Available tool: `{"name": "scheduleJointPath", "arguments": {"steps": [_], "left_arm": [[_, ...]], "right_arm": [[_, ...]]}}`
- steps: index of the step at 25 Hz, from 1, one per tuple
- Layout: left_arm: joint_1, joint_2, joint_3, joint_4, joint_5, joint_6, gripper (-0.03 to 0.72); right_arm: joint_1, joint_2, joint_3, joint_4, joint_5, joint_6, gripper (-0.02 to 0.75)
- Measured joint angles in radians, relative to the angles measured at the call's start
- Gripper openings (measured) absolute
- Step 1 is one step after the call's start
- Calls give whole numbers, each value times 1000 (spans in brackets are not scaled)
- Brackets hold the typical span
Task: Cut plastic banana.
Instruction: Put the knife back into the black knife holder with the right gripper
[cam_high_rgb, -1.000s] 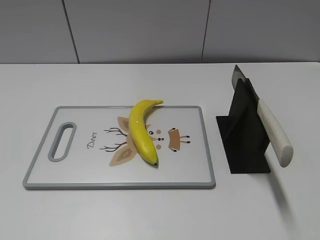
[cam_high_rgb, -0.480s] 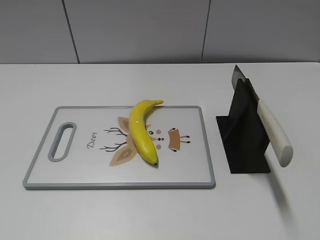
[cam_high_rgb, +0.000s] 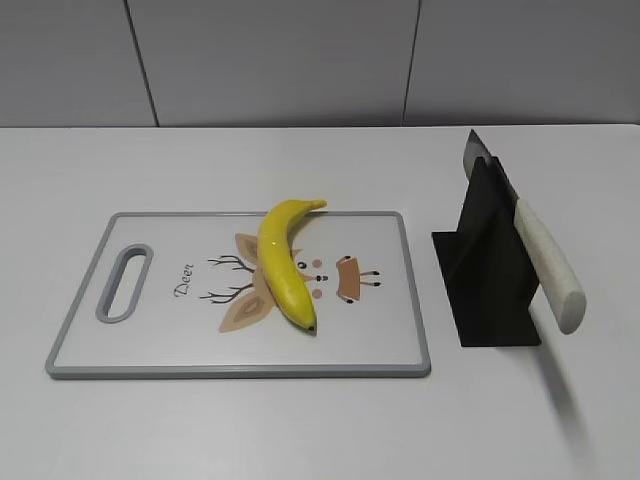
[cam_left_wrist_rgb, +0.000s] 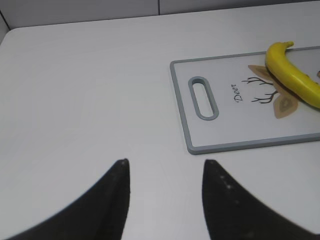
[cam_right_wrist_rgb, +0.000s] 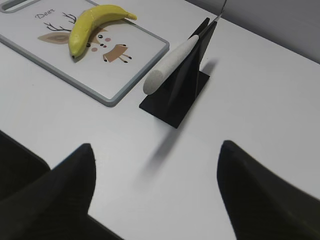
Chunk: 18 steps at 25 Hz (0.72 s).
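The yellow plastic banana (cam_high_rgb: 282, 262) lies on a white cutting board (cam_high_rgb: 150, 345) with a grey rim and a deer drawing; its dark tip points to the front. It also shows in the left wrist view (cam_left_wrist_rgb: 291, 73) and the right wrist view (cam_right_wrist_rgb: 93, 25). A knife with a white handle (cam_high_rgb: 548, 262) rests slanted in a black stand (cam_high_rgb: 490, 280) right of the board. My left gripper (cam_left_wrist_rgb: 166, 162) is open and empty over bare table left of the board. My right gripper (cam_right_wrist_rgb: 156, 146) is open and empty in front of the stand. Neither gripper shows in the exterior view.
The cutting board (cam_left_wrist_rgb: 200, 130) has a handle slot (cam_left_wrist_rgb: 202, 97) at its left end. The knife (cam_right_wrist_rgb: 170, 62) and stand (cam_right_wrist_rgb: 182, 87) sit on the white table. A grey wall (cam_high_rgb: 300, 60) runs behind the table.
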<state>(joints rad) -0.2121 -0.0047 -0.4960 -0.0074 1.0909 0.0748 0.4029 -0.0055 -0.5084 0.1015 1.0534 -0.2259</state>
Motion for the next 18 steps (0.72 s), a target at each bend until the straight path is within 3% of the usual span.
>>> {"name": "scheduleJointPath", "arguments": {"steps": [6, 10, 18], "left_arm": [[0, 0, 0, 7, 0, 5, 463], [12, 0, 0, 7, -1, 5, 463], [168, 0, 0, 7, -1, 5, 463]], "right_arm": [[-14, 0, 0, 0, 0, 1, 588], [-112, 0, 0, 0, -1, 1, 588], [-299, 0, 0, 0, -1, 1, 588]]}}
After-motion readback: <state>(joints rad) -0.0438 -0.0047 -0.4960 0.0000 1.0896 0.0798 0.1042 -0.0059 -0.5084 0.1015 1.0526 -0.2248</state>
